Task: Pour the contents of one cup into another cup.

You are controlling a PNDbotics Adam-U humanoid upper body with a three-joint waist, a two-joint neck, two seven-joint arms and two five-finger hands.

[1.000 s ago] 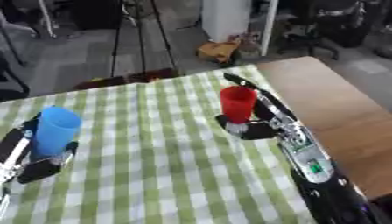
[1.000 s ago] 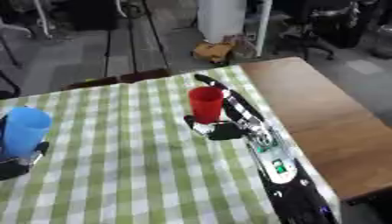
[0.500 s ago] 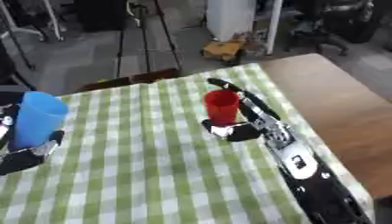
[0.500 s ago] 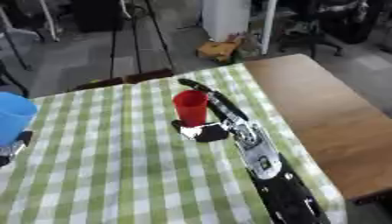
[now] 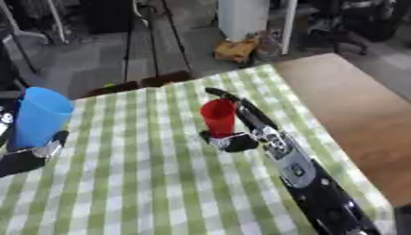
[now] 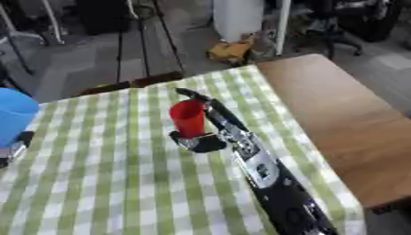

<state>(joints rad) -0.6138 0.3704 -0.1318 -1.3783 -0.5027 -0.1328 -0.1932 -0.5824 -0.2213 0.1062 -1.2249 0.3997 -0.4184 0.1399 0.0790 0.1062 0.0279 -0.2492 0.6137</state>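
Red cup (image 5: pixel 218 117) — inside right hand (image 5: pixel 241 133).

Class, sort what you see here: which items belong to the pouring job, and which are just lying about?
Belongs to the job:
red cup, held by the right hand
blue cup, held by the left hand

Just lying about:
checked tablecloth
yellow object on the floor beyond the table

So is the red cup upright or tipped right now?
Upright. The red cup is held with its mouth up above the checked cloth, the right hand wrapped around it.
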